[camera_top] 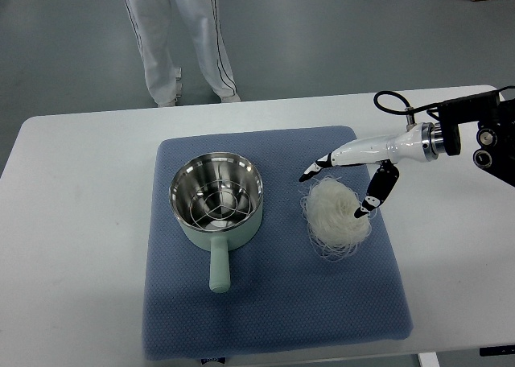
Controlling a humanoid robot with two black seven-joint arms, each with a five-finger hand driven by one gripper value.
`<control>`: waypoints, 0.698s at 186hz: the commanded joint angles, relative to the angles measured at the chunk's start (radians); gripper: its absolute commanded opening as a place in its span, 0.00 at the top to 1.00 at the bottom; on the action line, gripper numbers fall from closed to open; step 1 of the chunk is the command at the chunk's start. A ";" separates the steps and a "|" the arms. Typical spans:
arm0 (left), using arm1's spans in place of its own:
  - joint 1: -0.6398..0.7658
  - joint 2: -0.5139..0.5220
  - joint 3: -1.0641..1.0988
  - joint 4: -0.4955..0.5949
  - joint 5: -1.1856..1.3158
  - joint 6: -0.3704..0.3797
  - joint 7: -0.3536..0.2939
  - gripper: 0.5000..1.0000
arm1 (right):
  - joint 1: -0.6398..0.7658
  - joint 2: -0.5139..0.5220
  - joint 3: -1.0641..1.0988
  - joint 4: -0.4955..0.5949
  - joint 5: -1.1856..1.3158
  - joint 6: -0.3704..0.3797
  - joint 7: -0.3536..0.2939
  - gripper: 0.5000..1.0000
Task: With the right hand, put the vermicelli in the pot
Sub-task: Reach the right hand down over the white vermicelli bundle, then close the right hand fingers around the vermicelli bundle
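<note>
A pale green pot [217, 210] with a steel inside and a short handle pointing toward me stands on the left half of a blue mat [265, 319]. A white nest of vermicelli [334, 214] lies on the mat's right half. My right hand [342, 186], white with black fingertips, hovers over the nest's far edge, fingers spread and pointing left and down, holding nothing. Its arm enters from the right edge. The left arm does not show.
The mat lies on a white table [80, 222]. A person in white trousers [181, 37] stands beyond the table's far edge. A wire rack sits inside the pot.
</note>
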 commanded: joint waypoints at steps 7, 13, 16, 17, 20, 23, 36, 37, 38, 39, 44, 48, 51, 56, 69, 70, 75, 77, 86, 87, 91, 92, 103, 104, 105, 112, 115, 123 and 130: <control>0.000 0.000 0.000 0.000 0.000 0.000 0.000 0.00 | -0.009 0.023 -0.004 0.011 -0.029 -0.016 -0.001 0.18; 0.000 0.000 0.000 0.000 0.000 0.000 0.000 0.00 | -0.009 0.023 -0.004 0.017 -0.029 -0.023 -0.004 0.18; 0.000 0.000 0.000 0.000 0.000 0.000 0.000 0.00 | -0.009 0.023 -0.004 0.017 -0.029 -0.026 -0.004 0.18; 0.000 0.000 0.000 0.000 0.000 0.000 0.000 0.00 | -0.009 0.023 -0.004 0.017 -0.029 -0.028 -0.004 0.18; 0.000 0.000 0.000 0.000 0.000 0.000 0.000 0.00 | -0.009 0.023 -0.004 0.017 -0.029 -0.031 -0.006 0.18; 0.000 0.000 0.000 0.000 0.000 0.000 0.000 0.00 | -0.010 0.023 -0.004 0.017 -0.029 -0.034 -0.006 0.18; 0.000 0.000 0.000 0.000 0.000 0.000 0.000 0.00 | -0.015 0.026 -0.004 0.017 -0.034 -0.045 -0.009 0.18; 0.000 0.000 0.000 0.000 0.000 0.000 0.000 0.00 | -0.018 0.026 -0.004 0.017 -0.035 -0.048 -0.010 0.18; 0.000 0.000 0.000 0.000 0.000 0.000 0.000 0.00 | -0.018 0.026 -0.004 0.017 -0.035 -0.048 -0.010 0.18; 0.000 0.000 0.000 0.000 0.000 0.000 0.000 0.00 | -0.021 0.028 -0.004 0.017 -0.038 -0.049 -0.010 0.18; 0.000 0.000 0.000 0.000 0.000 0.000 0.000 0.00 | -0.029 0.029 -0.004 0.017 -0.043 -0.055 -0.010 0.18; 0.000 0.000 0.000 0.000 0.000 0.000 0.000 0.00 | -0.040 0.031 -0.004 0.017 -0.048 -0.062 -0.010 0.18; 0.000 0.000 0.000 0.000 0.000 0.000 0.000 0.00 | -0.047 0.031 -0.004 0.017 -0.051 -0.066 -0.010 0.18; 0.000 0.000 0.000 0.000 0.000 0.000 0.000 0.00 | -0.055 0.032 -0.004 0.014 -0.055 -0.072 -0.012 0.18; 0.000 0.000 0.000 0.000 0.000 0.000 0.000 0.00 | -0.073 0.037 -0.005 0.007 -0.063 -0.092 -0.012 0.19; 0.000 0.000 0.000 0.000 0.000 0.000 0.000 0.00 | -0.073 0.037 -0.005 0.007 -0.063 -0.092 -0.012 0.19; 0.000 0.000 0.000 0.000 0.000 0.000 0.000 0.00 | -0.082 0.037 -0.005 0.002 -0.065 -0.101 -0.012 0.19; 0.000 0.000 0.000 0.000 0.000 0.000 0.000 0.00 | -0.084 0.037 -0.005 0.002 -0.065 -0.106 -0.010 0.19; 0.000 0.000 0.000 0.000 0.000 0.000 0.000 0.00 | -0.092 0.037 -0.005 0.001 -0.065 -0.118 -0.012 0.19; 0.000 0.000 0.000 0.000 0.000 0.000 0.000 0.00 | -0.093 0.037 -0.005 -0.001 -0.065 -0.121 -0.012 0.19; 0.000 0.000 0.000 0.000 0.000 0.000 0.000 0.00 | -0.093 0.037 -0.007 -0.001 -0.065 -0.128 -0.012 0.19; 0.000 0.000 0.000 0.000 0.000 0.000 0.000 0.00 | -0.093 0.037 -0.007 -0.001 -0.065 -0.128 -0.012 0.19; 0.000 0.000 0.000 0.000 0.000 0.000 0.000 0.00 | -0.095 0.035 -0.019 -0.002 -0.065 -0.141 -0.012 0.19; 0.000 0.000 0.000 0.000 0.000 0.000 0.000 0.00 | -0.095 0.035 -0.019 -0.002 -0.065 -0.141 -0.012 0.19; 0.000 0.000 0.000 0.000 0.000 0.000 0.000 0.00 | -0.095 0.035 -0.021 -0.002 -0.065 -0.144 -0.012 0.20; 0.000 0.000 0.000 0.000 0.000 0.000 0.000 0.00 | -0.096 0.035 -0.024 -0.007 -0.065 -0.154 -0.012 0.21; 0.000 0.000 0.000 0.000 0.000 0.000 0.000 0.00 | -0.096 0.035 -0.024 -0.009 -0.065 -0.157 -0.012 0.21; 0.000 0.000 0.000 0.000 0.000 0.000 0.000 0.00 | -0.098 0.037 -0.027 -0.016 -0.065 -0.169 -0.013 0.21; 0.000 0.000 0.000 0.000 0.000 0.000 0.000 0.00 | -0.099 0.037 -0.031 -0.021 -0.066 -0.178 -0.023 0.22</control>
